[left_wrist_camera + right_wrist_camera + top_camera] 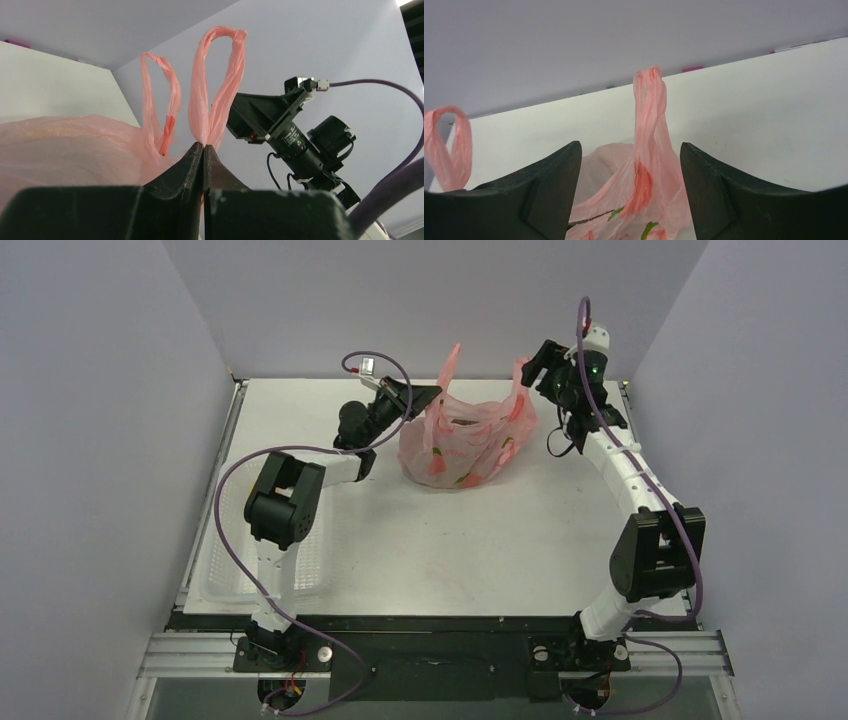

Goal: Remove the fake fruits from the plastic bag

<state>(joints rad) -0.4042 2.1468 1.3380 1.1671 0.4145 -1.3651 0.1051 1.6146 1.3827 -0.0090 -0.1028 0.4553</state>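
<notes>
At the far middle of the white tabletop (480, 540): the plastic bag (465, 445), pink, translucent and crinkled, slumped in a soft heap, small red-green prints on the film. Two loop handles up in the air, one on either side of the mouth. Left pincer (425, 398) at the bag's left edge, pressed together on the film. In the left wrist view, that pincer (204, 147) with jaws tight and no gap, pinching the base of the nearer handle (220, 75), the loop upright above the tips. Second handle (162, 95) just beyond it, free and likewise upright. Right pincer (535, 365) at the bag's far right corner, up off the tabletop, spread wide. In the right wrist view, the same pincer (630, 146) with the right-hand handle (649, 100) upright between the two black fingers (549, 185) — gripped by neither, bare gaps on both sides of the loop's upper part. Other loop (454, 145) at the left margin of that view. Fake fruits not to be made out — hidden behind the film. Clear plastic tray (225, 570) near the left arm's base, well apart from the bag, partly under that arm.
</notes>
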